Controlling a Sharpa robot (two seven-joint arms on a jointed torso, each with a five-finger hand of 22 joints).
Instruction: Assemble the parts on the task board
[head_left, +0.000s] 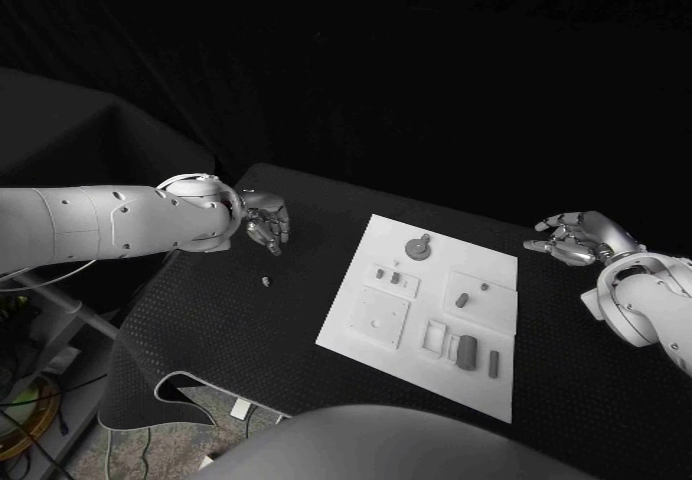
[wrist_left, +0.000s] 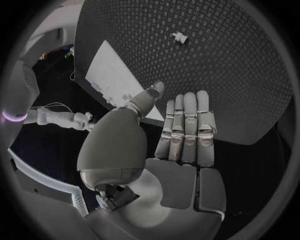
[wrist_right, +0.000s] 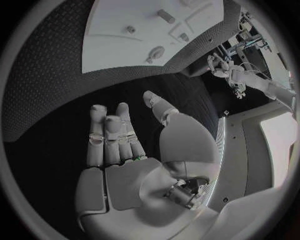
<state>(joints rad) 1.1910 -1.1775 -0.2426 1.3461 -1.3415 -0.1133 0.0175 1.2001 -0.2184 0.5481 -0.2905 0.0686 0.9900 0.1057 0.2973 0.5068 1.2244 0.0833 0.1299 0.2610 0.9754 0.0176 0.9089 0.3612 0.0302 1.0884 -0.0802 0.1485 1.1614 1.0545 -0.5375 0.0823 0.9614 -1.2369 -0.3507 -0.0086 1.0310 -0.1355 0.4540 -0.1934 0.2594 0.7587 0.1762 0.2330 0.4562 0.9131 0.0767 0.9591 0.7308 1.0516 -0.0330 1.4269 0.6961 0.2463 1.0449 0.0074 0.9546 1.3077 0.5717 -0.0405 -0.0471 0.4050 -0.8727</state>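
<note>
Grey part (head_left: 267, 281) lies on table just below empty left hand (head_left: 265, 222).

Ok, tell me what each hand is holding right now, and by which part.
Nothing is held. The left hand and the right hand both hover empty over the table, fingers apart.

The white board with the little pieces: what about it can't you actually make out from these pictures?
- Parts on the task board, head view: too small to tell their shapes or whether they are seated.
- Board, left wrist view: partly behind the left hand.
- Small piece off the board on the table: too small to identify.
</note>
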